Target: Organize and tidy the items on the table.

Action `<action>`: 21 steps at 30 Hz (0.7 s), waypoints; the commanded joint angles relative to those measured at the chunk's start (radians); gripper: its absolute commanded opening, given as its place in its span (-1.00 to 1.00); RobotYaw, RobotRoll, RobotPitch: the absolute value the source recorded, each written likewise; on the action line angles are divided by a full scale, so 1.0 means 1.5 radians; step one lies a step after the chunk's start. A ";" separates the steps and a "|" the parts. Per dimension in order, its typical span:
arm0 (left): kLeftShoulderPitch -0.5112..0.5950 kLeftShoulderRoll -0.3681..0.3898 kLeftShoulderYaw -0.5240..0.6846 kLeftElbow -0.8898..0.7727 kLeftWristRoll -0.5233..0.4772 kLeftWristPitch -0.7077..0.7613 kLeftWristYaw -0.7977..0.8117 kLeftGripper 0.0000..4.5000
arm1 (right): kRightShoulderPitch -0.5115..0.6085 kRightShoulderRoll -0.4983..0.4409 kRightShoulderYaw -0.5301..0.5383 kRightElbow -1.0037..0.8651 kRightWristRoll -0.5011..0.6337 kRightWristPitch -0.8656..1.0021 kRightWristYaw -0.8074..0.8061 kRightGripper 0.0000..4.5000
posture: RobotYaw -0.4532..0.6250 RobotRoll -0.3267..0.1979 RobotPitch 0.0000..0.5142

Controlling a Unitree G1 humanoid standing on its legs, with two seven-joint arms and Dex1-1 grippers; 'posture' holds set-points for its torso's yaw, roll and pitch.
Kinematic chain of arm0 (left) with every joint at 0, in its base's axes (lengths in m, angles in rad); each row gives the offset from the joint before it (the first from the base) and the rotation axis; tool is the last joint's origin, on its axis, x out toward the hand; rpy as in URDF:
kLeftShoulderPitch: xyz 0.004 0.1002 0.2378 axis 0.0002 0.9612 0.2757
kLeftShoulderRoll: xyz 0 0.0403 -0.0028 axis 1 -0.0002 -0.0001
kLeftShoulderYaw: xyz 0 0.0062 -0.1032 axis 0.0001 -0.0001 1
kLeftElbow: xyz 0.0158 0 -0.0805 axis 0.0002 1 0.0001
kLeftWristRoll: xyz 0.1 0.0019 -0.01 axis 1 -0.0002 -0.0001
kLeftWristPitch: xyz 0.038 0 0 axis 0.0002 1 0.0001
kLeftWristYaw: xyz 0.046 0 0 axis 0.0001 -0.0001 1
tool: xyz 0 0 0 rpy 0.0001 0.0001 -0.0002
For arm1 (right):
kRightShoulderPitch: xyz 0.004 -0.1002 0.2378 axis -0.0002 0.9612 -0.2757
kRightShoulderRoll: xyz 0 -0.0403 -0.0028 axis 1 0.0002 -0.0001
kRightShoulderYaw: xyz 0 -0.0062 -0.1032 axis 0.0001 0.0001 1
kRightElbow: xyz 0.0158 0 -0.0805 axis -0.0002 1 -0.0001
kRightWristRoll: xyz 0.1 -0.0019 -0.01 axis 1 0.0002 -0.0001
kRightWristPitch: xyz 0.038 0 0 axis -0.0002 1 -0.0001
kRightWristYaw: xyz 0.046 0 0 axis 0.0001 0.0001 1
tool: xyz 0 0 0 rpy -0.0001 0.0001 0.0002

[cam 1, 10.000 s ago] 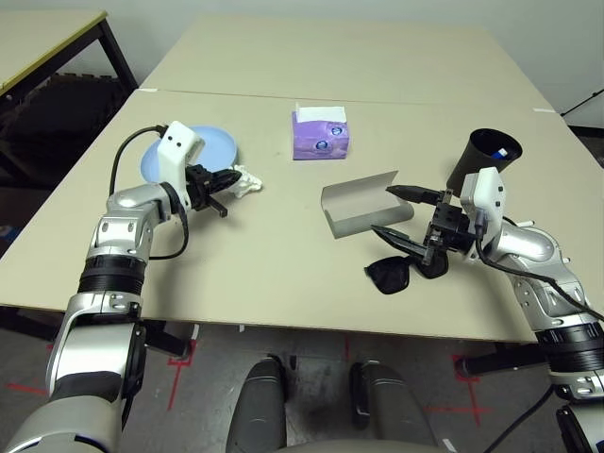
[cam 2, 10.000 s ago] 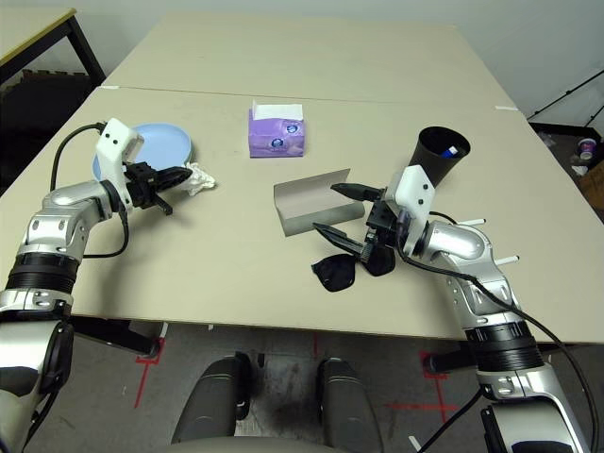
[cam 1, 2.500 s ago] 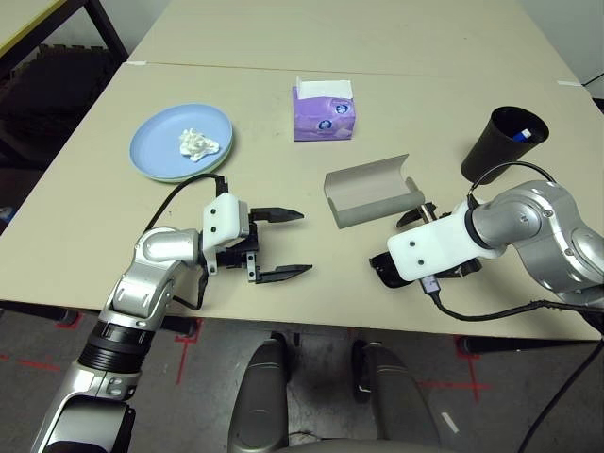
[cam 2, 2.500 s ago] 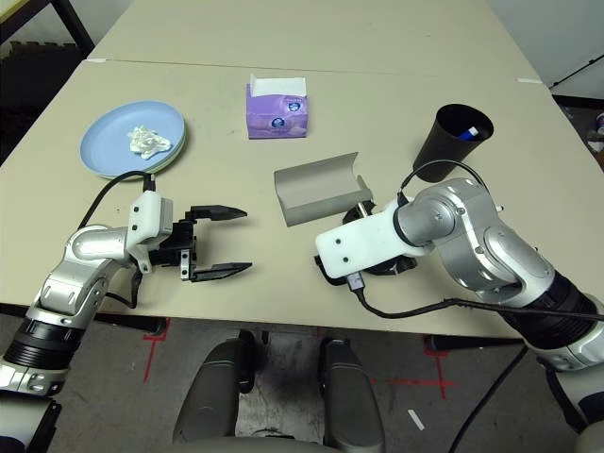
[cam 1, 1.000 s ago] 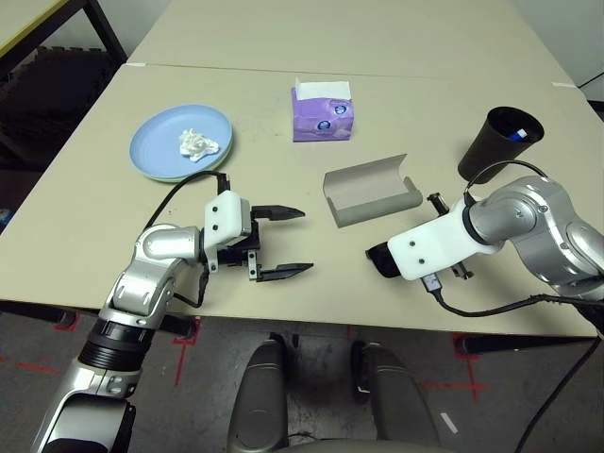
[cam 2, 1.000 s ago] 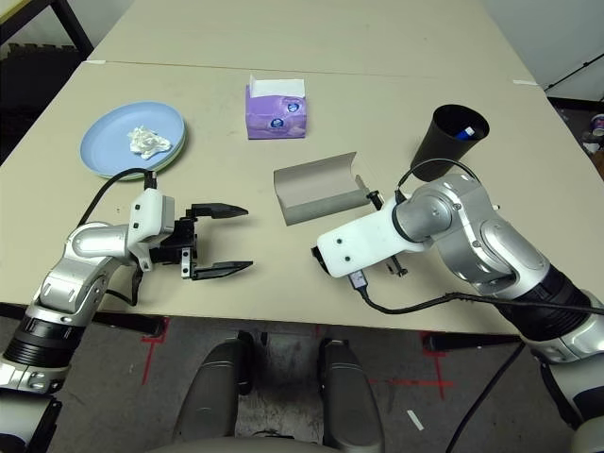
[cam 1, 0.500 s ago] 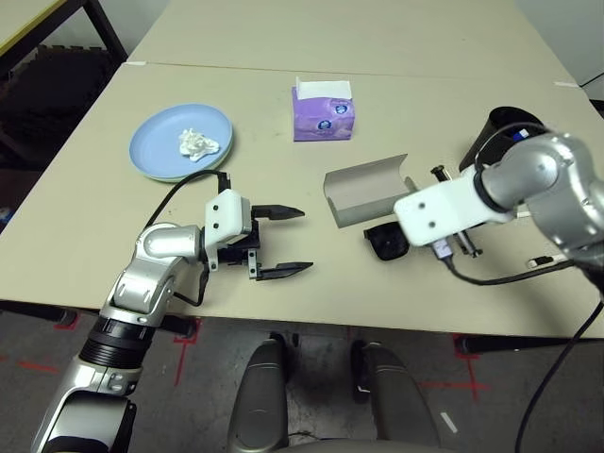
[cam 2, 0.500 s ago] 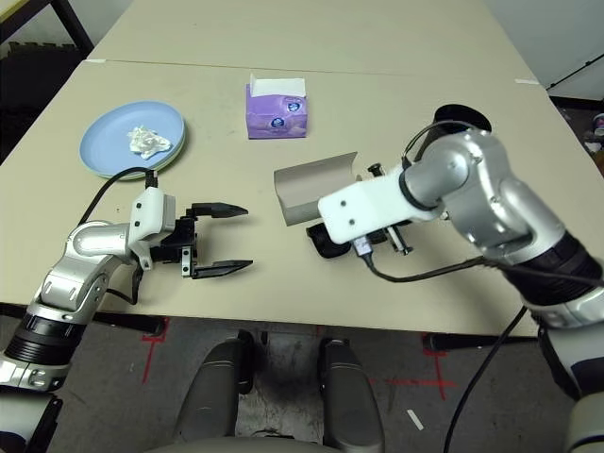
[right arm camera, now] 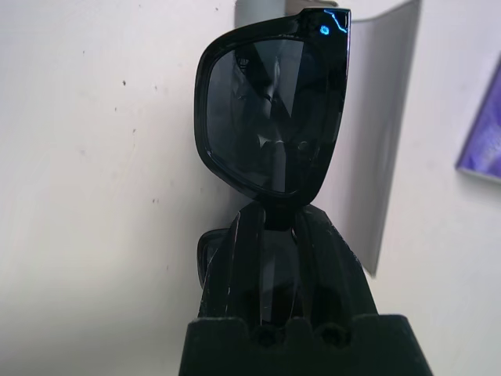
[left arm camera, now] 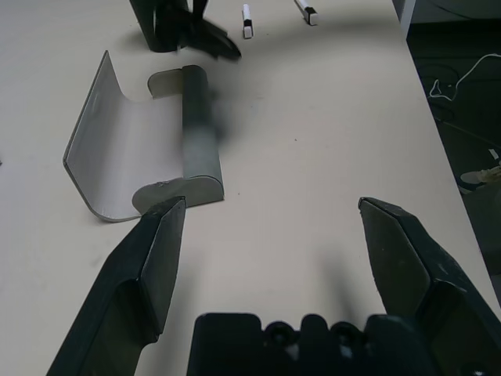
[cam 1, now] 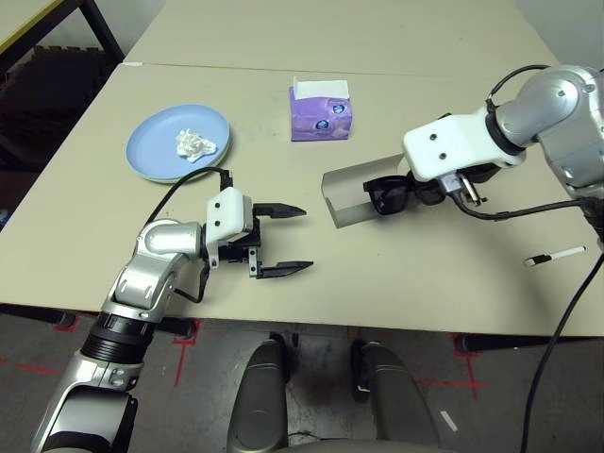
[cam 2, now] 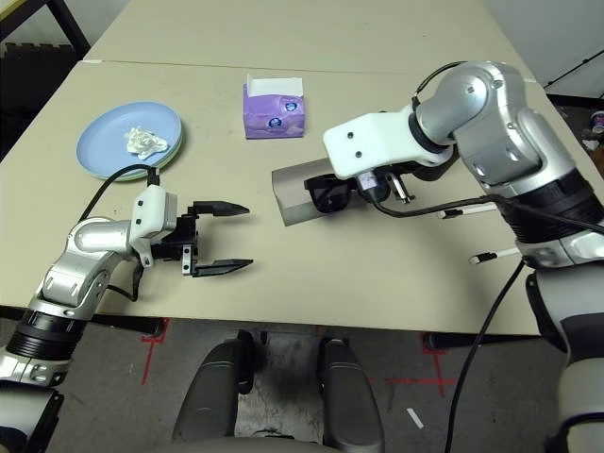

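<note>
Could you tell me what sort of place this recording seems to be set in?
Probably a lab or test room, not a home: plain beige table pushed against a second table, red tape marks on the grey floor, and a cable trailing near the wall.

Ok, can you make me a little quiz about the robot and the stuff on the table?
1. True or false: the right gripper is shut on the black plastic sunglasses.
2. What lies on the light blue round plate?
3. The left gripper is: A) open and holding nothing, B) squeezing the purple tissue box.

Key: 1 true. 2 a crumpled white tissue. 3 A.
</note>
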 commanded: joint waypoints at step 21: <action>0.007 0.002 -0.006 -0.011 0.002 0.013 0.006 1.00 | -0.090 0.121 0.028 0.177 -0.114 -0.123 -0.115 -0.77 | -0.12 0.25 -0.26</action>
